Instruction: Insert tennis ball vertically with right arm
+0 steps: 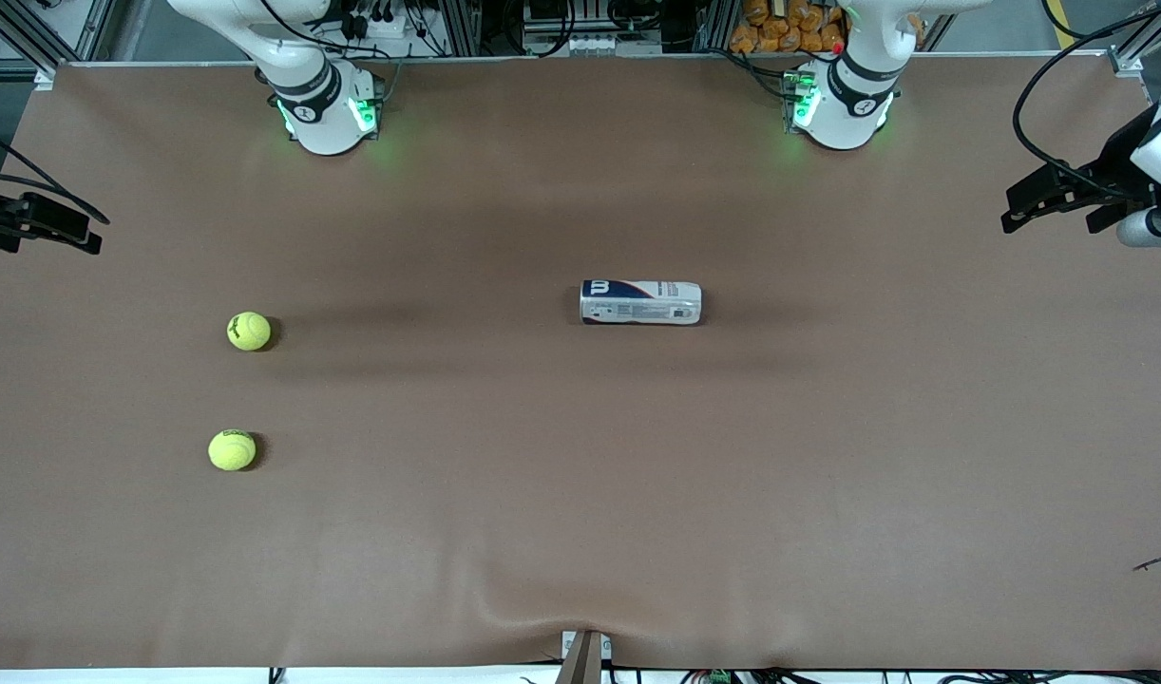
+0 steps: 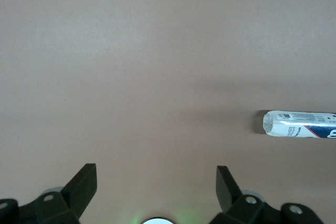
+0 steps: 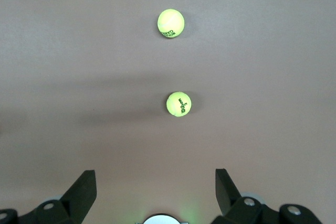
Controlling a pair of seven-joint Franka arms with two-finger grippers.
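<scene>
Black right tool [image 3: 155,190]: spread wide, empty, above table | left tool [image 2: 156,190]: spread wide, empty

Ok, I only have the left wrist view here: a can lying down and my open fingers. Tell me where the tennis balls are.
Observer: Two tennis balls sit toward the right arm's end of the table; the Wilson-marked ball lies farther from the front camera than the other ball.
Operator: Give me the right gripper.
Observer: The right gripper is open and empty, at the table's edge at its own end, with both balls in its wrist view.
Operator: Now the can's place.
Observer: The can lies on its side mid-table, well apart from both balls; the left gripper waits open at its own end.
</scene>
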